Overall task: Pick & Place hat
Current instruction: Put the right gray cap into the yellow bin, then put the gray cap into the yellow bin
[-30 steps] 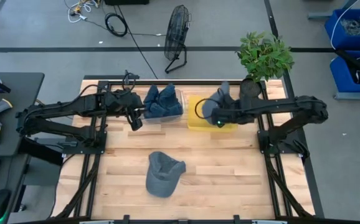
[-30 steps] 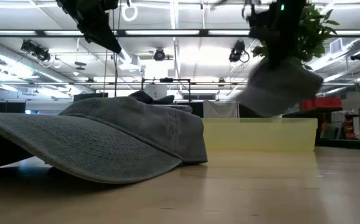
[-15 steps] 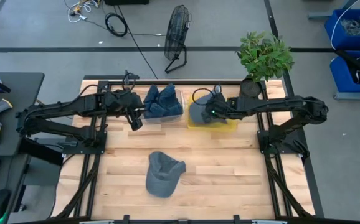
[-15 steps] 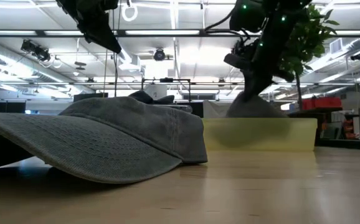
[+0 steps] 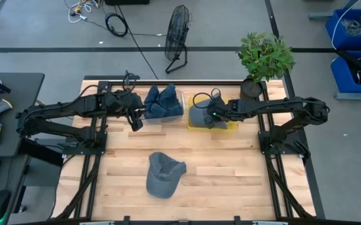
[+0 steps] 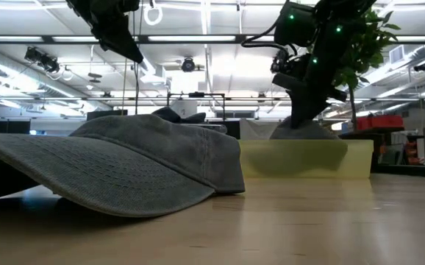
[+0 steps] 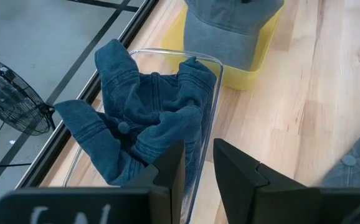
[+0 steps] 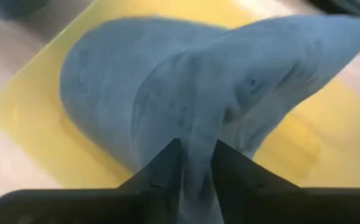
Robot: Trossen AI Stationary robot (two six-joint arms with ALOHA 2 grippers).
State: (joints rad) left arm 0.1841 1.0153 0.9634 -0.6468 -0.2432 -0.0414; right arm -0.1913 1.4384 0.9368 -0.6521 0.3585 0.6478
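A grey cap [image 5: 200,114] sits in the yellow bin [image 5: 230,127] at the table's far side, with my right gripper [image 5: 213,116] opening to let it go. A second grey cap [image 5: 163,175] lies brim-down on the wood near the near edge and fills the low view [image 6: 124,169]. My left gripper [image 5: 135,123] hovers open beside the clear bin [image 5: 179,115], on its left side. That bin holds crumpled blue caps [image 7: 149,118]. My right gripper is opening its two fingers around a raised fold of the cap's crown [image 8: 198,140]. It comes from above, slanting in from the table's right. The cap's lower part rests inside the yellow bin [image 8: 18,118], and the cloth between the fingers stands up as a ridge.
A potted plant [image 5: 265,56] stands at the table's far right corner, just behind the right arm. A floor fan [image 5: 177,31] stands beyond the far edge. Bare wood [image 5: 230,169] stretches between the bins and the near edge, around the lying cap.
My right gripper has moved down and toward the table's left, and is now opening. The grey cap hung above the yellow bin a second ago. It has sunk into the bin and now rests there.
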